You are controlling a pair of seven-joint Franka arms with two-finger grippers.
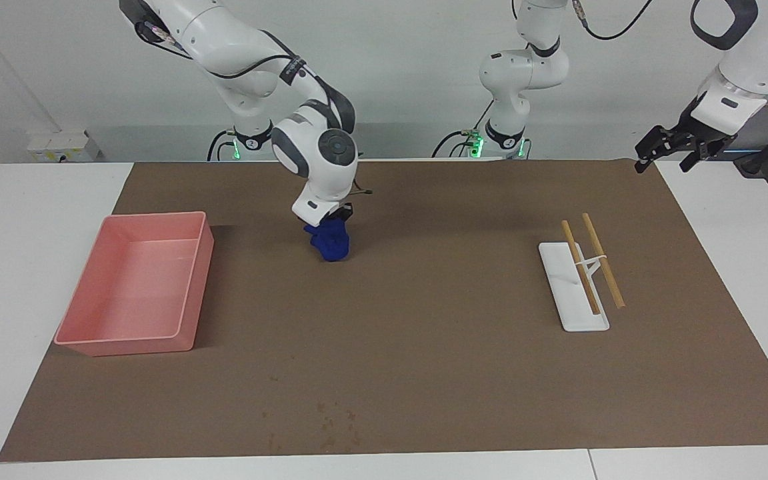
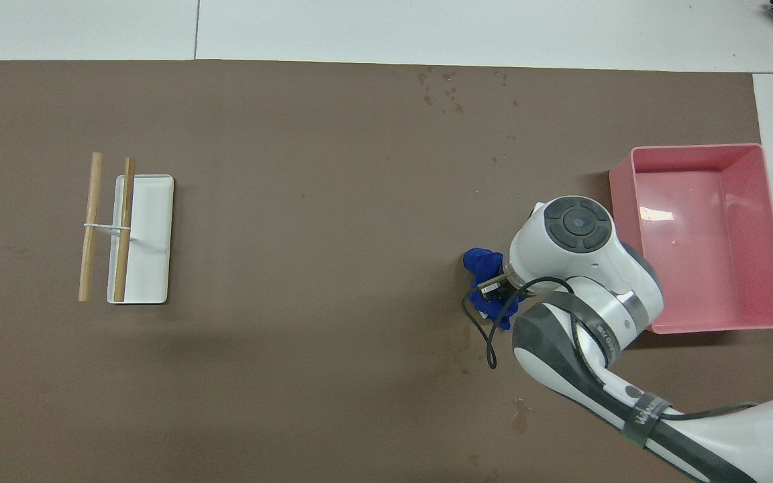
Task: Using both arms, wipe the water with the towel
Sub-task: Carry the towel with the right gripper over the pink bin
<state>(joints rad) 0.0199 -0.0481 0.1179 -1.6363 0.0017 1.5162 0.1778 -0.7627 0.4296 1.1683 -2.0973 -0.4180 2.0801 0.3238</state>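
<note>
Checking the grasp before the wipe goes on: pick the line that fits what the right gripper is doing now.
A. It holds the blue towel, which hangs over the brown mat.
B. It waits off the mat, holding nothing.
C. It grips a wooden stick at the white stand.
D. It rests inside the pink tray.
A: the right gripper is shut on the blue towel, which hangs bunched under it over the brown mat, beside the pink tray.

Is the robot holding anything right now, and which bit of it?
Yes. The right gripper is shut on the blue towel, pinching its bunched top so the rest hangs down. The left gripper holds nothing.
</note>
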